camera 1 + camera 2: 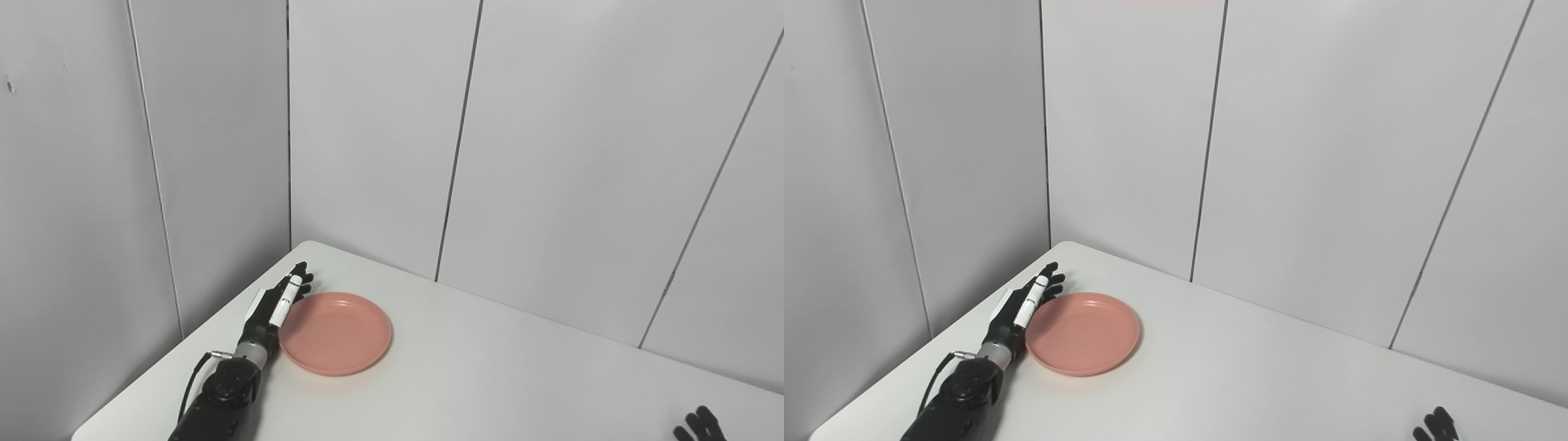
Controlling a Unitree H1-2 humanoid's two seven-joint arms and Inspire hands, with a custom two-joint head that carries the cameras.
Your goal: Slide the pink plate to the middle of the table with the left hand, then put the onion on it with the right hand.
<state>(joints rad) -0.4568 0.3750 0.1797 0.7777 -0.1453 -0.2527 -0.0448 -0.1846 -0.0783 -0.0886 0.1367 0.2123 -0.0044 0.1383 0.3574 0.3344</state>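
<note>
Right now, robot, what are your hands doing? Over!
Left hand open, flat against pink plate's left rim. Right hand barely in view at bottom edge, state unclear. Plate empty, near table's left corner. No onion in view.

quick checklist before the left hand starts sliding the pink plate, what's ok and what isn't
1. Left hand beside the pink plate, on its outer left side: ok.
2. Left hand holds nothing, fingers extended: ok.
3. Firm contact with the plate rim: cannot tell, the hand looks to be touching or nearly so.
4. Table towards the middle free of obstacles on the visible part: ok.
5. Plate bare, ready for the onion: ok.
6. Onion located: not ok, it is in neither view.
7. Right hand ready: cannot tell, only fingertips show at the bottom edge.
</note>
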